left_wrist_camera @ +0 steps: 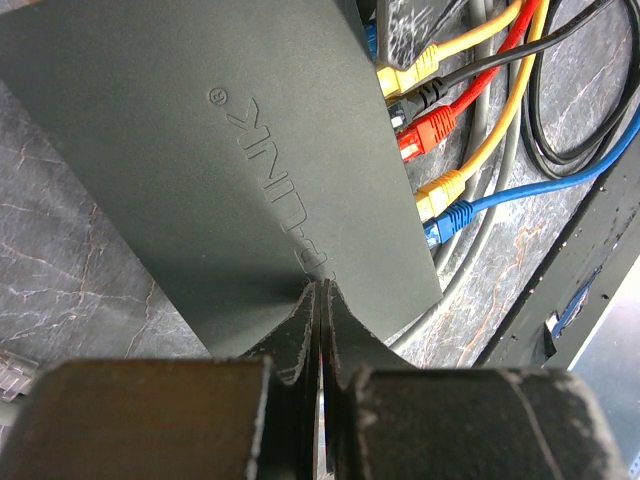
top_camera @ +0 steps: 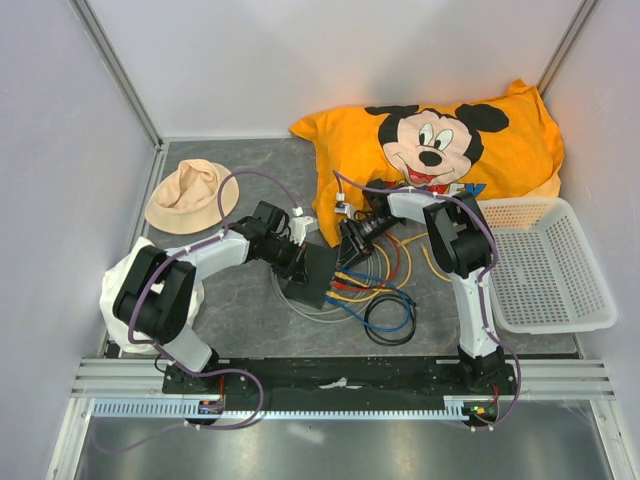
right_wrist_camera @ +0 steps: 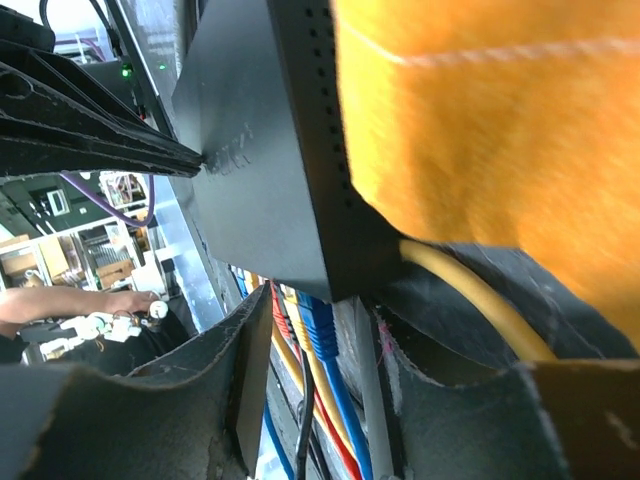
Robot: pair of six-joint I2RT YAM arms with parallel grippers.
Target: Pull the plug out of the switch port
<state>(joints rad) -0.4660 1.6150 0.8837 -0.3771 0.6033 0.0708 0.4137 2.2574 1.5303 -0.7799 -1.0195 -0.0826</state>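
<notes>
The left jaws are pressed tight together with no gap, and their tips bear down on the flat top of the switch (top_camera: pixel 318 275), close to its nearest edge; the dark grey box lies flat on the worktop (top_camera: pixel 240 315) and stretches away ahead of those tips, raised lettering running across its top; to the right of the left jaws, along one long side of the box, a row of plugs sits in the sockets: a partly hidden blue plug farthest from the tips, then a yellow plug, a black plug (left_wrist_camera: pixel 432 96), a red plug (left_wrist_camera: pixel 428 130), a second yellow plug (left_wrist_camera: pixel 440 187) and a blue plug (left_wrist_camera: pixel 447 220) nearest; their cables (top_camera: pixel 385 300) trail off in loose loops over the worktop; the right jaws stand apart at that same socket side, the corner of the switch just above their gap and blue, red and yellow leads running down through it; I see nothing pinched between them; a thick yellow lead runs past the outer side of one finger; an orange pillow (top_camera: pixel 440 140) crowds in right beside the right jaws; a white mesh basket (top_camera: pixel 548 265) sits well off behind them; a cloth hat (top_camera: pixel 190 195) lies well apart from the left jaws.
</notes>
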